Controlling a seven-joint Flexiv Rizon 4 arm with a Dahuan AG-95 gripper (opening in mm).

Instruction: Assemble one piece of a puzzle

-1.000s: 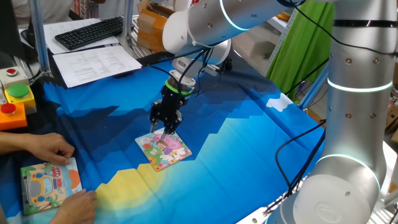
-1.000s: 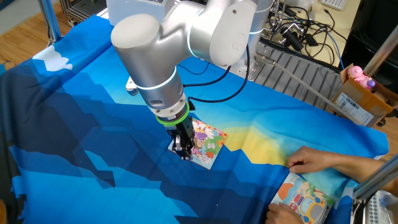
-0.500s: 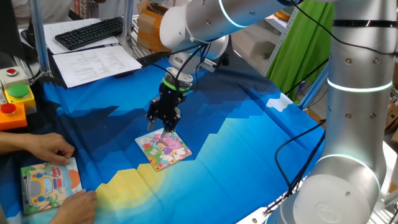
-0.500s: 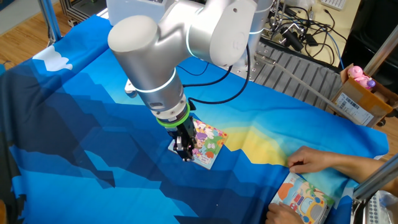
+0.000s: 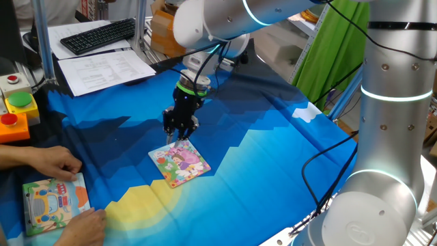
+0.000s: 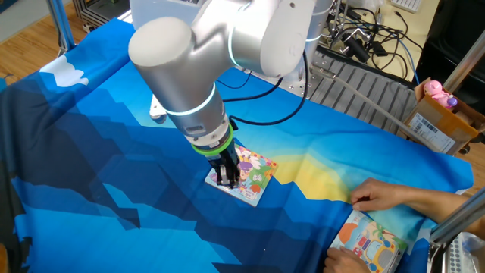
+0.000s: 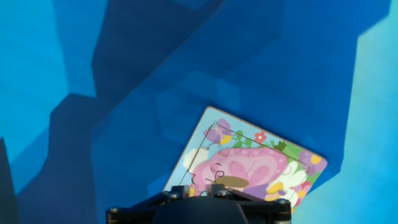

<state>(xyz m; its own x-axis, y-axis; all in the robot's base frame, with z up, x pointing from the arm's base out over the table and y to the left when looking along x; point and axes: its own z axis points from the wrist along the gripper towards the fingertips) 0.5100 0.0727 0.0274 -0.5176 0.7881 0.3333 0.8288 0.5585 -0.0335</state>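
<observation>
Orange-bordered board (image 5: 54,203): nearest the camera in one fixed view, at the table's front-left corner, a person's hands (image 5: 48,162) on and beside it; in the other fixed view it lies at the lower right.
Puzzle (image 5: 179,162): flat on the blue cloth (image 5: 273,171) mid-table, the girl picture face up, one corner towards the gripper.
Gripper (image 5: 180,137): points steeply down, tips just above the puzzle's far corner; the fingers look drawn close together, but whether they are fully clenched or pinching something I cannot tell.
Piece: cannot be picked out as a separate item in any view; no loose piece lies on the cloth beside the puzzle.
Other fixed view only: the fingers (image 6: 228,176) stand over the puzzle's (image 6: 254,173) left edge, hiding that strip of it; a cardboard box (image 6: 439,121) sits at the far right.
Hand view only: the puzzle (image 7: 261,165) seen from straight above, pink girl figure and flowers clear, its near edge cut off by the black gripper body (image 7: 205,208); the fingertips are at the bottom of the frame.
Behind: papers (image 5: 102,68), keyboard (image 5: 99,34) and coloured buttons (image 5: 17,102) past the cloth's far-left edge.
Change from a second ago: the fingers then touched the puzzle's corner with a wider gap; now they are narrower and lifted slightly. The puzzle has not shifted, nor have the person's hands.
</observation>
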